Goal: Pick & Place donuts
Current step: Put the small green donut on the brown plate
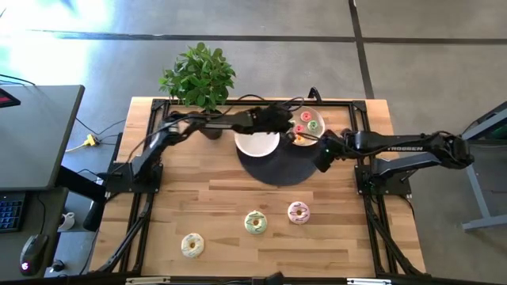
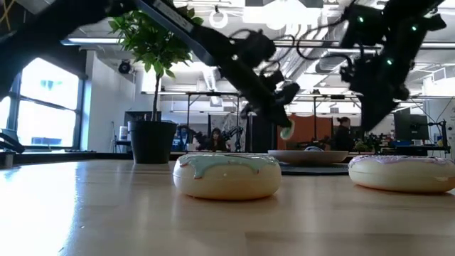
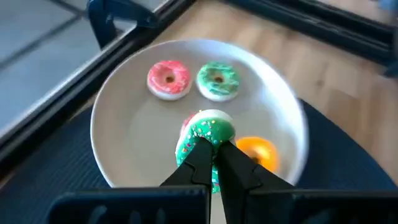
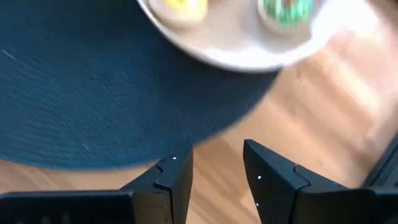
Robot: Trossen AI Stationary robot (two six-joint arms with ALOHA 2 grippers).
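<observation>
My left gripper (image 3: 214, 148) (image 1: 291, 131) hovers over a white plate (image 3: 106, 124) (image 1: 320, 127) at the table's far side, shut on a tiny green sprinkled donut (image 3: 206, 132). On that plate lie a pink-red donut (image 3: 169, 79), a green one (image 3: 217, 81) and an orange one (image 3: 257, 152). A red bit (image 3: 186, 127) shows behind the held donut. Three larger donuts lie flat on the near table: pale yellow (image 1: 192, 245), green-cream (image 1: 255, 222) (image 2: 227, 176) and pink (image 1: 299, 212) (image 2: 402, 173). My right gripper (image 4: 217, 165) (image 1: 323, 161) is open above the mat's edge, touching nothing. My left gripper pinches the tiny green donut by its ring (image 3: 210, 138) between its two fingertips, coming in at a slant. The donut stands on edge in the hold and is lifted clear above the plate; in the low view it hangs (image 2: 286, 130) over the plate (image 2: 309, 155).
A second white plate (image 1: 257, 145) sits on a round dark mat (image 1: 277, 170) (image 4: 74, 93) beside the donut plate. A potted plant (image 1: 198, 79) (image 2: 153, 139) stands at the far left of the table. Bare wood lies around the three larger donuts. People show in the room beyond.
</observation>
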